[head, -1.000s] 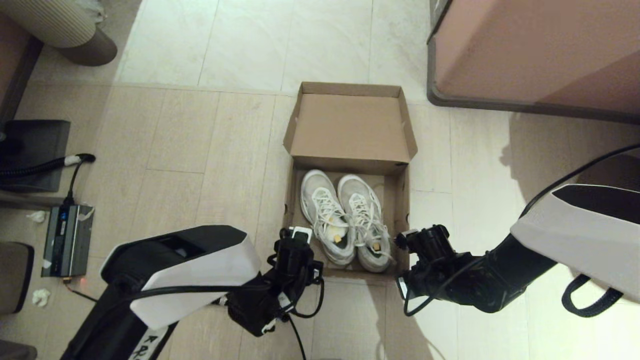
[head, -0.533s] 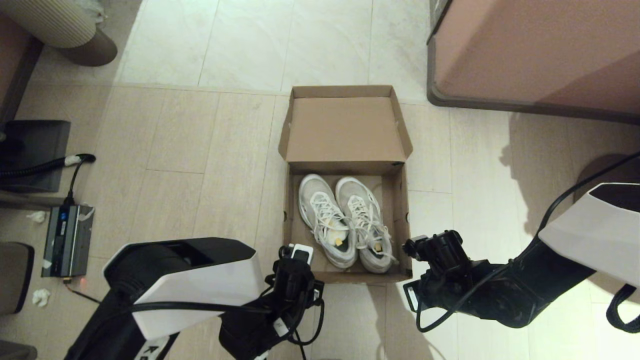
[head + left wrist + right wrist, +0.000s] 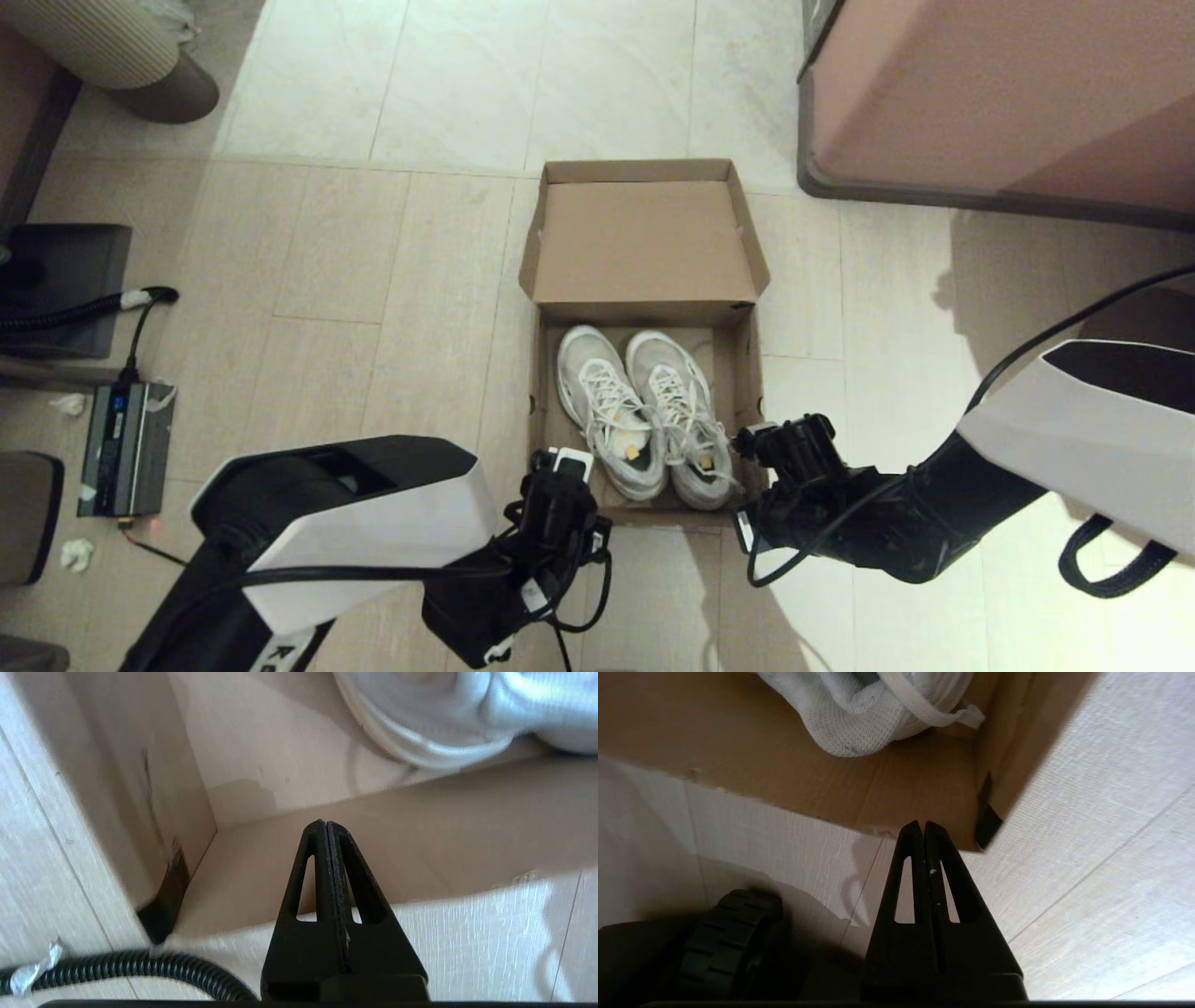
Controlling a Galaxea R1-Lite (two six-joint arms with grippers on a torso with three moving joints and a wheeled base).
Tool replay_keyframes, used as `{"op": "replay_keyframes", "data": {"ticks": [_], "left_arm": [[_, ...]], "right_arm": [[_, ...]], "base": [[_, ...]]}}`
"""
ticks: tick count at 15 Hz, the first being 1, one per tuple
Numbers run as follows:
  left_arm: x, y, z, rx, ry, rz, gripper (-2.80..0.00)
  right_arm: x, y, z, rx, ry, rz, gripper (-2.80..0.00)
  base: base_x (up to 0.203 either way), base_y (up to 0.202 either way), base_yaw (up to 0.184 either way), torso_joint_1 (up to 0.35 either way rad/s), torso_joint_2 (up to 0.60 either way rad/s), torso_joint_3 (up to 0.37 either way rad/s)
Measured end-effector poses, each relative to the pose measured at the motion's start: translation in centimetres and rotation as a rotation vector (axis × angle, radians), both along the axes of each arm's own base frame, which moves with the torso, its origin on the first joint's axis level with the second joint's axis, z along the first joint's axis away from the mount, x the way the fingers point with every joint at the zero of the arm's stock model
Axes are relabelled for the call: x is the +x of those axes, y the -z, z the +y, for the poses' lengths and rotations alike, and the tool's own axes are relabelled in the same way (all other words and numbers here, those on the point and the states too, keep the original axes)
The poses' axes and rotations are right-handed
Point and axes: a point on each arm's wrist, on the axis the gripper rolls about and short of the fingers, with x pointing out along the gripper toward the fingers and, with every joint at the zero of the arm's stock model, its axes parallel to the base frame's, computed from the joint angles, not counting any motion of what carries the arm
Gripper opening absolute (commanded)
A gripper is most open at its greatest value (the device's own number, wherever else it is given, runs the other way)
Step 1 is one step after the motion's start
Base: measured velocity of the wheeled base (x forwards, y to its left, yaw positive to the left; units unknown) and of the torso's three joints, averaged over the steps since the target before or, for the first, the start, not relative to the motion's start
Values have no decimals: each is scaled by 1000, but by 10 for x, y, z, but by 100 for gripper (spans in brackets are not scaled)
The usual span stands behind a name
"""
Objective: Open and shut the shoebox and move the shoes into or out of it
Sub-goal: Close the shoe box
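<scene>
The brown cardboard shoebox (image 3: pixel 542 411) lies open on the floor, its hinged lid (image 3: pixel 644 243) folded back on the far side. Inside, the two white mesh shoes (image 3: pixel 644 415) rest side by side, toes toward the lid. My left gripper (image 3: pixel 560 464) hovers at the box's near left corner, shut and empty; its wrist view shows the gripper (image 3: pixel 326 823) over the near wall (image 3: pixel 420 844) beside a shoe heel (image 3: pixel 420 728). My right gripper (image 3: pixel 752 439) is at the near right corner, shut and empty; in its wrist view the gripper (image 3: pixel 923 823) points at the taped corner (image 3: pixel 986 821).
A large pinkish-brown cabinet (image 3: pixel 999 93) stands at the back right. A power brick (image 3: pixel 126 448) and black cable (image 3: pixel 84 313) lie on the floor at the left, with a ribbed round object (image 3: pixel 112 56) at the back left. My base wheel (image 3: pixel 728 938) shows in the right wrist view.
The box slid toward me and its lid squared up a second ago. Both grippers drew back, then came forward again to the box's near corners.
</scene>
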Motion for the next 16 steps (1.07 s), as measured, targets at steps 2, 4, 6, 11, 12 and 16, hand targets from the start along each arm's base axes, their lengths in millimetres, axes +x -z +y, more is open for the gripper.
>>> {"op": "replay_keyframes", "data": {"ticks": [2, 4, 6, 11, 12, 16], "left_arm": [[7, -2, -2, 14, -7, 21, -280], [11, -2, -5, 25, -17, 57, -280], [13, -2, -5, 40, -21, 81, -280], [3, 4, 2, 64, -43, 121, -280], [0, 5, 4, 69, -44, 132, -280], [-12, 0, 7, 47, -57, 152, -280]], "right_arm": [[6, 10, 3, -9, -1, 12, -280], [11, 19, 5, -17, -1, 24, -280], [11, 26, 4, -35, -4, 51, -280], [-5, 35, -2, -79, -11, 131, -280], [-8, 34, -3, -82, -13, 138, -280], [-23, 29, -1, -78, -35, 155, -280]], "base": [[0, 0, 0, 0, 0, 0], [0, 0, 0, 0, 0, 0], [0, 0, 0, 0, 0, 0], [0, 0, 0, 0, 0, 0], [0, 0, 0, 0, 0, 0], [0, 0, 0, 0, 0, 0]]}}
